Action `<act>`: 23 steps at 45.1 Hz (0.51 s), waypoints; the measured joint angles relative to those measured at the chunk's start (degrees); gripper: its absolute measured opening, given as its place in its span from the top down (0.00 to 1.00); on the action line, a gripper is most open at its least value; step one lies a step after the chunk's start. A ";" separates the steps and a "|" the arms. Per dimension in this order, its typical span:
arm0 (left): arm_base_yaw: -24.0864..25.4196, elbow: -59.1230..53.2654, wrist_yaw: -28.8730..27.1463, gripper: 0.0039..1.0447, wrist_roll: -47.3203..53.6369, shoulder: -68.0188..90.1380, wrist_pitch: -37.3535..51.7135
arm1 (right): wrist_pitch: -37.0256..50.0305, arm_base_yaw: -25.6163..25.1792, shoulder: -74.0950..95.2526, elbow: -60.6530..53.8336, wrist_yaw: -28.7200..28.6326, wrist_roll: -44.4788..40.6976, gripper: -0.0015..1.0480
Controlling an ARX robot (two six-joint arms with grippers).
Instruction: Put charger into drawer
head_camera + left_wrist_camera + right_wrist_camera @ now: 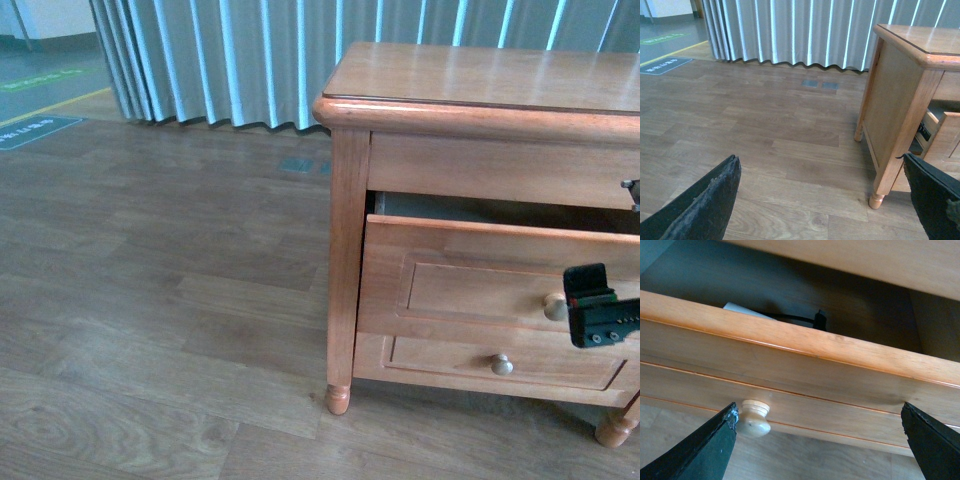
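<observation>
The upper drawer (470, 275) of the honey-brown cabinet stands partly pulled out. In the right wrist view its front (805, 370) fills the frame, with the round pale knob (753, 418) close to one fingertip. The white charger (742, 309) lies inside the drawer, mostly hidden behind the front's top edge, its black cable (795, 318) beside it. My right gripper (820, 435) is open and empty just in front of the drawer front; it shows at the front view's right edge (600, 305). My left gripper (822, 200) is open and empty over the floor, left of the cabinet.
The cabinet (480, 90) stands on a wood-plank floor (150, 300). A shallower lower drawer with its own knob (502, 365) is shut below. Grey curtains (220, 60) hang behind. The cabinet's front left leg (876, 200) is near my left gripper's far finger.
</observation>
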 joint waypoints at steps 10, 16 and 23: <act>0.00 0.00 0.00 0.06 0.00 0.00 0.00 | 5.07 0.63 11.41 11.10 1.75 4.13 0.08; 0.00 0.00 0.00 0.06 0.00 0.00 0.00 | 6.03 0.98 13.92 13.14 4.31 6.08 0.08; 0.00 0.00 0.00 0.06 0.00 0.00 0.00 | 6.67 1.01 13.92 12.98 4.31 6.95 0.08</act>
